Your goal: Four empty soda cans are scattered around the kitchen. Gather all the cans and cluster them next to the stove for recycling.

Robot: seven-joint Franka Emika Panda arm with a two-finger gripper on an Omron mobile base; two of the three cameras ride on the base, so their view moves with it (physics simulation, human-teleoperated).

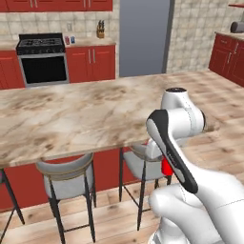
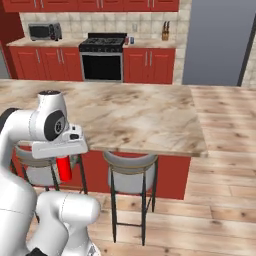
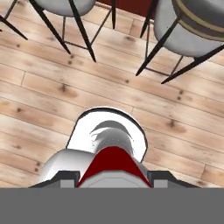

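The pincer (image 3: 113, 177) is clamped on the bright red can (image 2: 63, 168), seen end-on in the hand view. Right base view shows a microwave (image 2: 44, 31) left of the stove (image 2: 103, 56).

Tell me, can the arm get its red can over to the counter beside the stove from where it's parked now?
Probably not. The gripper holds the bright red can low, near the stools, and the wide island counter plus open floor lie between it and the stove. The base likely must drive around first.
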